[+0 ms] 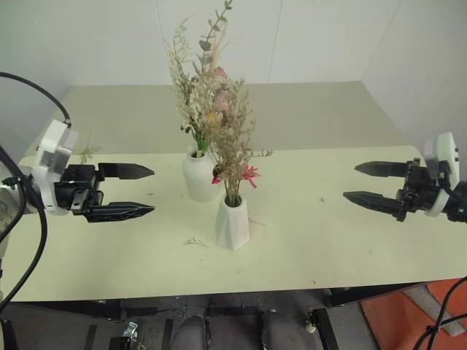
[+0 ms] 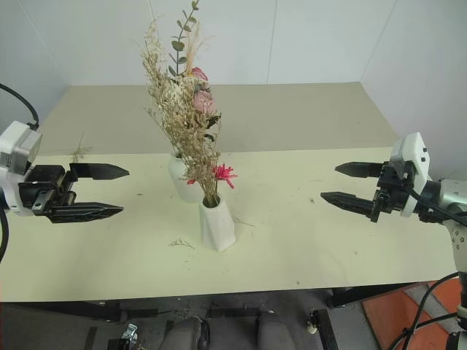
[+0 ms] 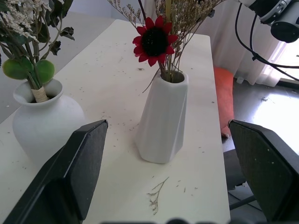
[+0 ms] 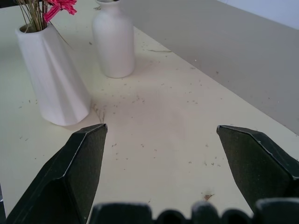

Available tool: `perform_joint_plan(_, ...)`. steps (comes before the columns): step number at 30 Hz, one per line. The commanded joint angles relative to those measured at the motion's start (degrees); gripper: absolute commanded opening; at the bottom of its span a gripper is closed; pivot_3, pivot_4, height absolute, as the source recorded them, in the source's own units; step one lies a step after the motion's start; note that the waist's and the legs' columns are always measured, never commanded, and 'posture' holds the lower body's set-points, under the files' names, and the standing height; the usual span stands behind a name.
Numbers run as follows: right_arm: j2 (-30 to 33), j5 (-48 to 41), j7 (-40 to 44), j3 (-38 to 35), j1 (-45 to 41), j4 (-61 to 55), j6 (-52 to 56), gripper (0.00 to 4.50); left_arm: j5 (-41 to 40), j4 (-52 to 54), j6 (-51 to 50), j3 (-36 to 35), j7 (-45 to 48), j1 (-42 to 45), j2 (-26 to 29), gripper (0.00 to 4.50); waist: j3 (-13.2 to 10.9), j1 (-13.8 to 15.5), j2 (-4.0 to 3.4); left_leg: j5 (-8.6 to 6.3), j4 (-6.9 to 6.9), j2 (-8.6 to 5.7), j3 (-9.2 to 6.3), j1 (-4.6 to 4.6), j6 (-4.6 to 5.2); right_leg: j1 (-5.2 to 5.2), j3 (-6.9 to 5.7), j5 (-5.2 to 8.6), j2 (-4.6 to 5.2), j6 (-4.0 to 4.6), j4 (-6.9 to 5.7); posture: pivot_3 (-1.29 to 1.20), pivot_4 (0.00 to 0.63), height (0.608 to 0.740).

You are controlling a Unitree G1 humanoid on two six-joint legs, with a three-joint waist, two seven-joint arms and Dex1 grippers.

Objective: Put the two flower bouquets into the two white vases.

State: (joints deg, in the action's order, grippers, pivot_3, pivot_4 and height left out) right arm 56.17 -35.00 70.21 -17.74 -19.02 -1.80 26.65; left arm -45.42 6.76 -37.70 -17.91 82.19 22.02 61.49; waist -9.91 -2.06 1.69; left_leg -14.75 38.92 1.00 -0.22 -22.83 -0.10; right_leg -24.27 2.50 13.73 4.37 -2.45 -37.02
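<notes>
On the pale table, the rounded white vase (image 1: 200,176) holds the bouquet of pink roses, cream sprigs and green leaves (image 1: 206,87). Just in front of it, the faceted white vase (image 1: 232,223) holds the tan grass bouquet with a red-pink daisy (image 1: 250,175). Both bunches stand upright. My left gripper (image 1: 135,191) hangs open to the left of the vases, pointing toward them, with nothing between its fingers. Far to the right, my right gripper (image 1: 363,182) is also open and empty, well apart from the vases.
A small loose dried sprig (image 1: 194,242) lies on the table left of the faceted vase, and another (image 1: 87,152) lies near the far left edge. Fine plant crumbs dot the tabletop (image 1: 314,240). An orange object (image 1: 408,317) sits on the floor at the right.
</notes>
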Motion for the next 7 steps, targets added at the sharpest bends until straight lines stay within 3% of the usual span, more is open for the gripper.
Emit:
perform_joint_plan(1,1.4,-0.5,0.0,-2.9,-0.4,-0.7,-0.7,4.48,-1.5,1.1,0.0,-2.0,-0.1,0.5,0.3,4.5,0.0,0.0,0.0,0.0,0.0,0.0,0.0,0.0,0.0,0.0,0.0,0.0,0.0,0.0,0.0,0.0,0.15,0.74)
perform_joint_plan(7,1.3,-0.5,-0.6,-3.1,-0.5,-0.7,-0.4,4.48,-1.6,1.3,-0.1,-1.7,-0.5,0.5,0.1,4.5,0.0,0.0,0.0,0.0,0.0,0.0,0.0,0.0,0.0,0.0,0.0,0.0,0.0,0.0,0.0,0.0,0.15,0.74)
